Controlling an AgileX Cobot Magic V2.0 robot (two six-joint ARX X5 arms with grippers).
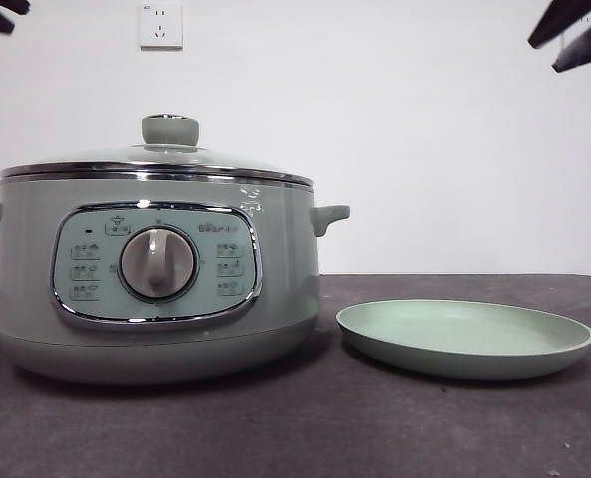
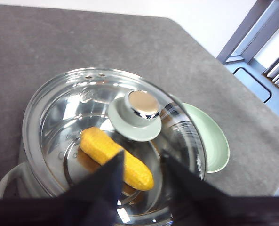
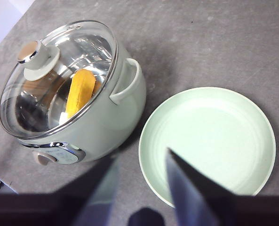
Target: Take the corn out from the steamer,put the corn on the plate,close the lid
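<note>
A dark grey table (image 1: 305, 428) is set before a white wall (image 1: 395, 129). The corn (image 2: 115, 157) is seen lying inside the steamer (image 1: 155, 289), under the closed glass lid (image 1: 160, 159). The plate (image 1: 464, 339) is placed just beside the steamer and holds nothing. The left gripper (image 2: 141, 172) is held above the lid, the right gripper (image 3: 141, 179) above the plate's edge; both jaws are spread apart and hold nothing.
</note>
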